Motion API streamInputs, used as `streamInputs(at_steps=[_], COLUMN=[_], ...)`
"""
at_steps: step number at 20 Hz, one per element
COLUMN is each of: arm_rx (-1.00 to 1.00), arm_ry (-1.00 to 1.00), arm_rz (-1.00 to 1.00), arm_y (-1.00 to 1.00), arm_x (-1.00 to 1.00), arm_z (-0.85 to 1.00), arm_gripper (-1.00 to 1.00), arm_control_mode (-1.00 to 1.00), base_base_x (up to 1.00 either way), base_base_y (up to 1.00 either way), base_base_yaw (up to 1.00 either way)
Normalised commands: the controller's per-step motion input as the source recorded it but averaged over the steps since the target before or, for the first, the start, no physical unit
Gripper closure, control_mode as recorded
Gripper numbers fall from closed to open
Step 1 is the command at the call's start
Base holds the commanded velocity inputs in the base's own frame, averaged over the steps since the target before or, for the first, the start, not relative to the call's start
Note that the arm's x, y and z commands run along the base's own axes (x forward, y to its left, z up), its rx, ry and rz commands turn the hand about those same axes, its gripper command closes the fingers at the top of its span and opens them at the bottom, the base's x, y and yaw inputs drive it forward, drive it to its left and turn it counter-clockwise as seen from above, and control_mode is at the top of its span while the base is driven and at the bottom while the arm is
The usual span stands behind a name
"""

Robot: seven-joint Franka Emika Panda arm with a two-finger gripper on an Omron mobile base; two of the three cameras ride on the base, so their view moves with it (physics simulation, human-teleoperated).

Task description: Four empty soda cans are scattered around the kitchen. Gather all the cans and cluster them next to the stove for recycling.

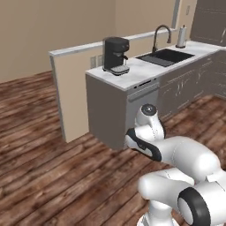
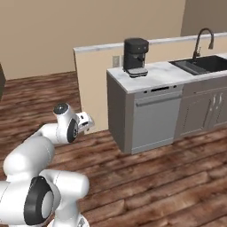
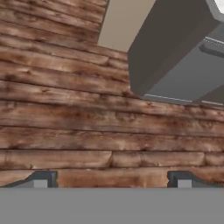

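Note:
The soda cans and the stove are out of view. In the hand view my gripper (image 3: 111,179) is open, its two dark fingertips (image 3: 41,179) far apart with nothing between them. It looks down at the wood plank floor (image 3: 87,113) near the foot of a grey cabinet end (image 3: 175,52). My arm is folded low in front of the base (image 1: 148,132), short of the marble counter (image 1: 137,70) of the kitchen.
A black coffee machine (image 1: 116,55) stands on the counter's near end, above a grey dishwasher (image 2: 157,117). Further along are a dark sink (image 1: 165,56) with a tall faucet and a paper towel roll (image 1: 181,36). A beige half wall (image 1: 73,88) backs the counter.

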Motion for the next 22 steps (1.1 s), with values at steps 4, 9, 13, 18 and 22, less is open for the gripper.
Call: streamInputs(at_steps=[4,9,13,18,22], arm_rx=[0.00,0.00,0.00,0.00,0.00], arm_ry=[0.00,0.00,0.00,0.00,0.00], arm_rz=[0.00,0.00,0.00,0.00,0.00], arm_y=[0.00,0.00,0.00,0.00,0.00], arm_x=[0.00,0.00,0.00,0.00,0.00], arm_z=[0.00,0.00,0.00,0.00,0.00], arm_gripper=[-1.00,-1.00,-1.00,-1.00,-1.00], arm_control_mode=[1.00,1.00,1.00,1.00,1.00], base_base_x=[0.25,0.48,0.66,0.66,0.72], base_base_y=[1.00,0.99,0.82,0.83,0.64], base_base_yaw=[0.06,0.04,0.02,0.01,0.00])
